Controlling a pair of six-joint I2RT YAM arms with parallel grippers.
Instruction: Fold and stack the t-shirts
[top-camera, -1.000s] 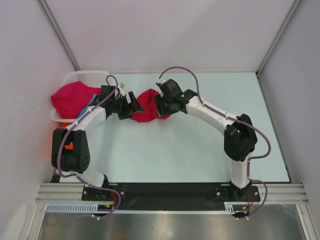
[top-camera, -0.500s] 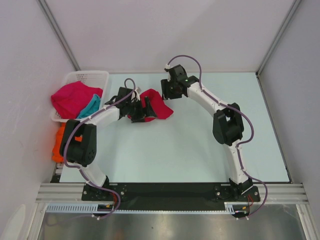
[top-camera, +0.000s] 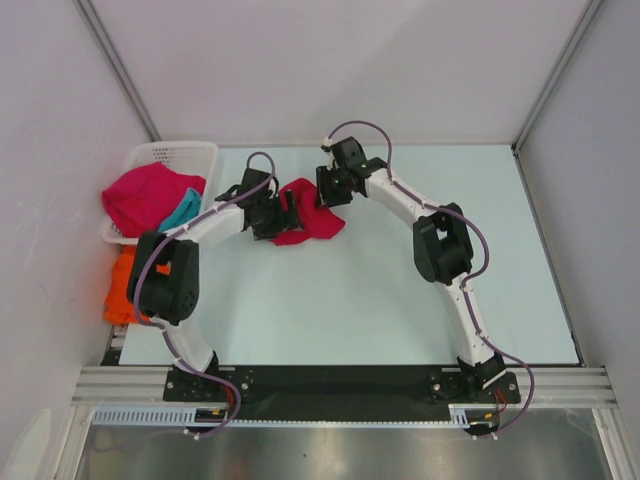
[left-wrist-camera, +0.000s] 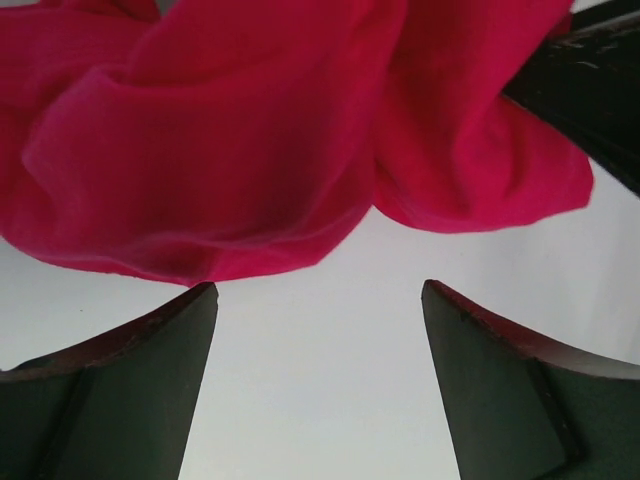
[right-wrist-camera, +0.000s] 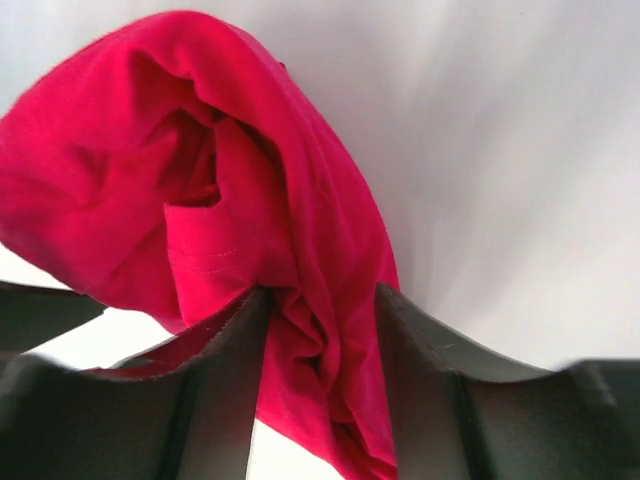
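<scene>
One counter (top-camera: 380, 290) carries one white basket (top-camera: 170, 152) at its far left corner. There are four shirts. A red shirt (top-camera: 318, 222) lies bunched near the far edge. A second red shirt (top-camera: 145, 195) and a teal shirt (top-camera: 182, 213) fill the basket. An orange shirt (top-camera: 120, 290) hangs at the left edge. The right tool (right-wrist-camera: 320, 300) pinches the bunched red shirt, and the left tool (left-wrist-camera: 318, 300) is spread beside it.

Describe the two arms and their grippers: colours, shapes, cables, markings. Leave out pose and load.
Both the left arm and right arm have slim white links joined by bulky black joint housings. A purple cable loops along each. The left arm's big joint carries an orange mark. The left gripper and right gripper are black, with dark fingers that taper to wedge tips.
</scene>
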